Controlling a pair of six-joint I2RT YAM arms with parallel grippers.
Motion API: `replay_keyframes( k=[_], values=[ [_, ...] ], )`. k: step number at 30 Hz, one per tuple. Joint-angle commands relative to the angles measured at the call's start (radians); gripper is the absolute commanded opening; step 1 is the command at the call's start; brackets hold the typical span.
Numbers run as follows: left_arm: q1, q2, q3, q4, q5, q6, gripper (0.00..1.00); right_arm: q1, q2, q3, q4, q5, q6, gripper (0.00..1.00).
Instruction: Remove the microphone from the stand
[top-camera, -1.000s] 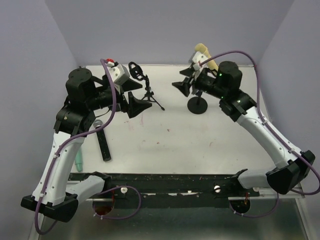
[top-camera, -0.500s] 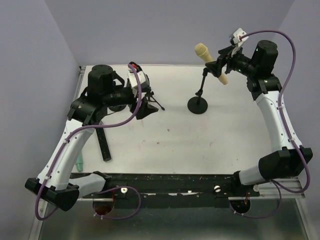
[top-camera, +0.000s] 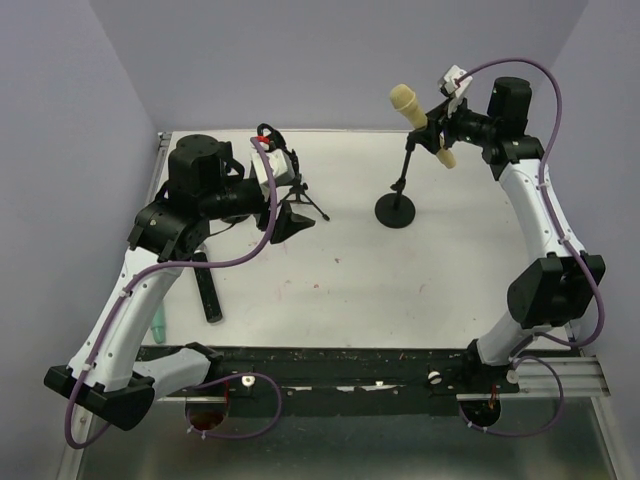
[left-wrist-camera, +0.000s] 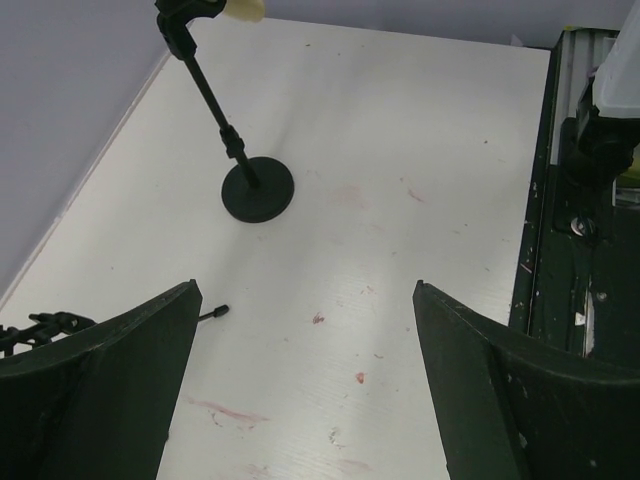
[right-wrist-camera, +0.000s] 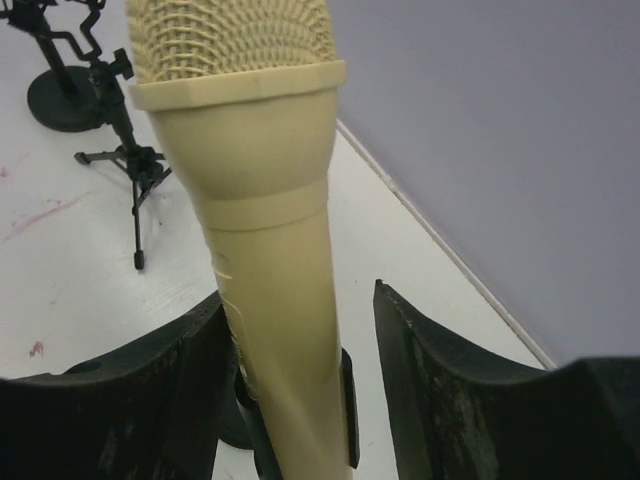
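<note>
Right now the microphone (top-camera: 406, 101) sits in the clip at the top of its stand (top-camera: 397, 210). It is tilted, with the mesh head up toward the back wall and the tail end pointing down toward my right arm (top-camera: 535, 200). The stand's round base rests on the table (top-camera: 400, 290), in the far half and right of centre.

My right jaws are open and straddle the cream handle below the head. On the right wrist camera I see one jaw just beside the handle on the left (I cannot tell whether it touches). There is a clear gap between the handle and the other jaw. The black clip (right-wrist-camera: 346, 400) shows low down against the handle, between the jaws.

My left jaws are spread wide with nothing between them. They hover above the left side of the table, well apart from the microphone. Through the left wrist camera I look between them across the stained white surface to the stand's base and lower pole. A small black tripod (top-camera: 303, 192) stands just beside the left jaws, on their far side. Nearer my left arm (top-camera: 130, 300), a black bar (top-camera: 208, 292) lies flat on the table. A teal pen-shaped thing (top-camera: 160, 321) lies near the table's left edge.
</note>
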Motion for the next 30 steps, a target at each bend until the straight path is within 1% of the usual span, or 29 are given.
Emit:
replay_keyframes(
  k=[1, 6, 8, 11, 14, 16, 21, 26, 27, 30],
  values=[
    [-0.004, -0.012, -0.013, 0.028, -0.004, 0.032, 0.95, -0.006, -0.020, 0.016, -0.090, -0.133, -0.076, 0.59],
    [-0.004, -0.003, -0.010, 0.031, 0.010, 0.033, 0.95, 0.000, -0.060, 0.001, -0.163, -0.257, -0.090, 0.41],
    [-0.004, 0.003, -0.010, 0.037, 0.014, 0.027, 0.95, 0.015, -0.080, -0.001, -0.170, -0.276, -0.075, 0.35],
    [-0.004, 0.014, -0.011, 0.057, 0.025, 0.009, 0.95, 0.065, -0.109, -0.008, -0.173, -0.278, -0.079, 0.30],
    [-0.004, 0.015, -0.022, 0.118, 0.005, -0.054, 0.95, 0.136, -0.126, -0.007, -0.174, -0.270, -0.082, 0.29],
    [-0.004, 0.015, -0.033, 0.168, 0.002, -0.100, 0.96, 0.185, -0.129, 0.001, -0.176, -0.270, -0.073, 0.29],
    [-0.003, 0.020, -0.054, 0.229, 0.019, -0.194, 0.97, 0.318, -0.134, 0.003, -0.151, -0.258, -0.055, 0.28],
    [-0.004, 0.002, -0.134, 0.316, 0.010, -0.266, 0.97, 0.382, -0.134, -0.042, -0.097, -0.261, -0.004, 0.29],
    [-0.004, -0.003, -0.154, 0.338, 0.002, -0.277, 0.97, 0.389, -0.136, -0.057, -0.103, -0.262, -0.009, 0.31],
    [-0.004, -0.023, -0.226, 0.395, -0.039, -0.293, 0.99, 0.397, -0.148, -0.099, -0.102, -0.253, -0.006, 0.52]
  ],
)
